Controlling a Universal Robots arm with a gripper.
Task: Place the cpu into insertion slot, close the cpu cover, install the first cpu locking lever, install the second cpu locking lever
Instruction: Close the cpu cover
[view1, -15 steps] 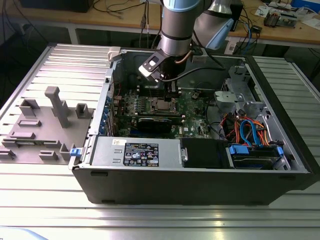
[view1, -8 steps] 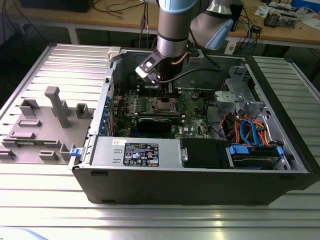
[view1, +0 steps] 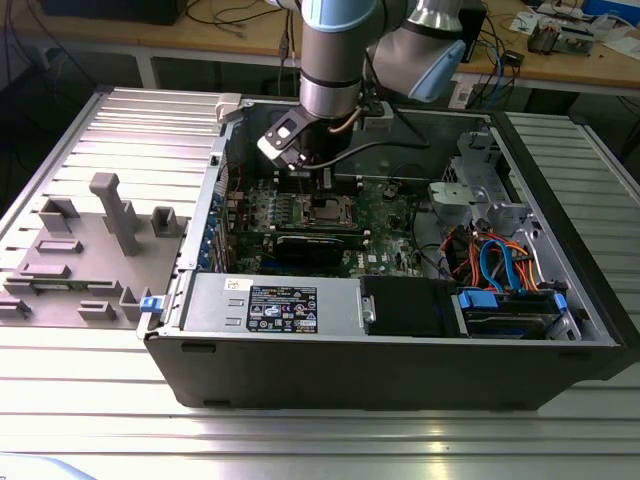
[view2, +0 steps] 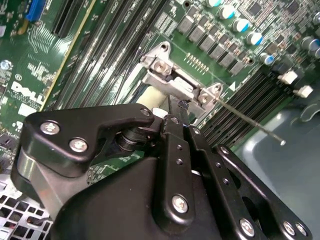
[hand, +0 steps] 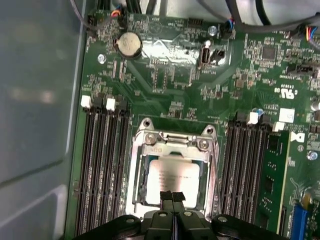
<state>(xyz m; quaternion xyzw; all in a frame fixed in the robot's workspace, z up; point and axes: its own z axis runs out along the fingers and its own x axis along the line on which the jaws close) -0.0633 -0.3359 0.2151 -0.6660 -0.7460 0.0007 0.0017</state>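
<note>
The pincer (view2: 178, 114), tips pressed together, hangs just beside the free edge of the cpu cover (view2: 170, 82).

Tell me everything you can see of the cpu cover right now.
In the first wrist view the thin silver metal cpu cover lies flat on the green circuit board, a square frame whose window shows the grey-topped square cpu. Two screws sit along its edge away from the black gripper, whose shut fingers hang over the opposite edge; contact cannot be told.
</note>
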